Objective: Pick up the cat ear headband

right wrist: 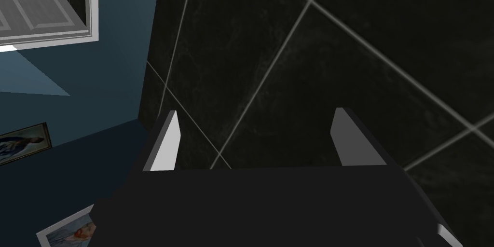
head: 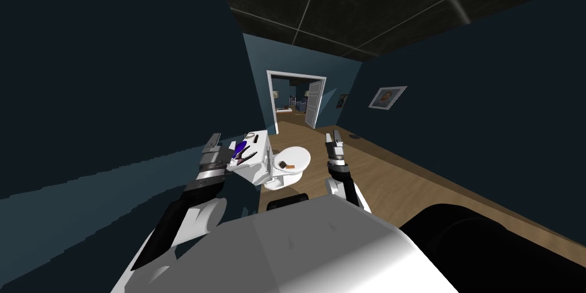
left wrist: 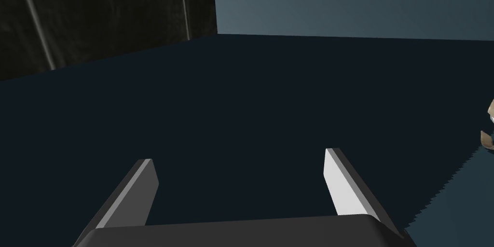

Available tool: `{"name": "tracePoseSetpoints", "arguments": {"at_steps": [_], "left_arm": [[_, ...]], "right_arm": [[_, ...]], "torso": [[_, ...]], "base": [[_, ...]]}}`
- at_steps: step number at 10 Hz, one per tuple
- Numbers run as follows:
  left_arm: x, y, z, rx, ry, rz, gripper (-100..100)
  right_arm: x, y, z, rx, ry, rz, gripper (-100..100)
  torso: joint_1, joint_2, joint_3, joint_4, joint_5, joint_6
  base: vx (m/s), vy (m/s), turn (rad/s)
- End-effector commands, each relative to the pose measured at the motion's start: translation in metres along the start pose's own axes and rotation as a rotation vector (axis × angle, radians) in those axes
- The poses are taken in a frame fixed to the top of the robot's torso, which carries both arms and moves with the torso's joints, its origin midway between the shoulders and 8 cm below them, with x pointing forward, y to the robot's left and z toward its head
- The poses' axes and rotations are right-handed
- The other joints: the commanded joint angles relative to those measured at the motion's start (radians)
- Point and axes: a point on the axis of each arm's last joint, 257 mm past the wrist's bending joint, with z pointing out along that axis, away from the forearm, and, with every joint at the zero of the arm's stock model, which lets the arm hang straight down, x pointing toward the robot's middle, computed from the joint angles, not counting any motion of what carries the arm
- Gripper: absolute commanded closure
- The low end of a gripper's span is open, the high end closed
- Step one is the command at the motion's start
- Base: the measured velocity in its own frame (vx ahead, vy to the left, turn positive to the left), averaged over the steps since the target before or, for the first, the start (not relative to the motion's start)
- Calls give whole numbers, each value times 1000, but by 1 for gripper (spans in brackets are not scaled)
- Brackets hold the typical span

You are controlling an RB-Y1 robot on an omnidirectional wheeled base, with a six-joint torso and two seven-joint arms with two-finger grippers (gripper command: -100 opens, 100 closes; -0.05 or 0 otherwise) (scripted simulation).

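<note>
Head view: left gripper (head: 221,145) and right gripper (head: 334,137) released; dark headband (head: 246,156) possibly atop toilet tank (head: 261,163).

Dark blue walls (head: 86,78), wooden floor (head: 389,175).
White toilet (head: 286,179) just beside the left gripper (head: 222,144); open white door (head: 312,103) well beyond it; framed picture (head: 387,97) on the right-hand wall.

I count two tools, the left tool (left wrist: 240,157) and the right tool (right wrist: 255,112), each with two fingers standing apart. One toilet (head: 289,179). On its tank (head: 257,170) I make out four things: one blue item (head: 241,147), one dark curved cat ear headband (head: 247,157), one pale ring (head: 250,134) and one small black item. On its lid (head: 299,155), two: one dark piece (head: 281,163), one orange-brown piece (head: 290,167). Two wall pictures: a larger picture (head: 387,97), a smaller picture (head: 342,101). One doorway (head: 293,101), one door (head: 313,103).
</note>
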Motion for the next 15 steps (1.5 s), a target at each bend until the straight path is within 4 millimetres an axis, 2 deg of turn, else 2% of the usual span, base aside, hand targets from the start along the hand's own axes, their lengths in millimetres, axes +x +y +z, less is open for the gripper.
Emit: {"name": "tracePoseSetpoints", "arguments": {"at_steps": [1,8,9,10,15], "left_arm": [[-1,5,2,-27,2,2,-100],[-1,19,15,-133,20,5,-100],[-1,26,14,-162,21,5,-100],[-1,23,17,-166,27,7,-100],[-2,39,19,-259,44,12,-100]], "right_arm": [[0,0,0,0,0,0,0],[0,0,0,0,0,0,0],[0,0,0,0,0,0,0],[0,0,0,0,0,0,0],[0,0,0,0,0,0,0]], "torso": [[0,0,0,0,0,0],[0,0,0,0,0,0],[0,0,0,0,0,0],[0,0,0,0,0,0],[-1,-1,-1,0,0,0]], "base": [[-30,11,10],[-30,8,19],[-25,10,9],[-26,13,19],[-19,6,9]]}}
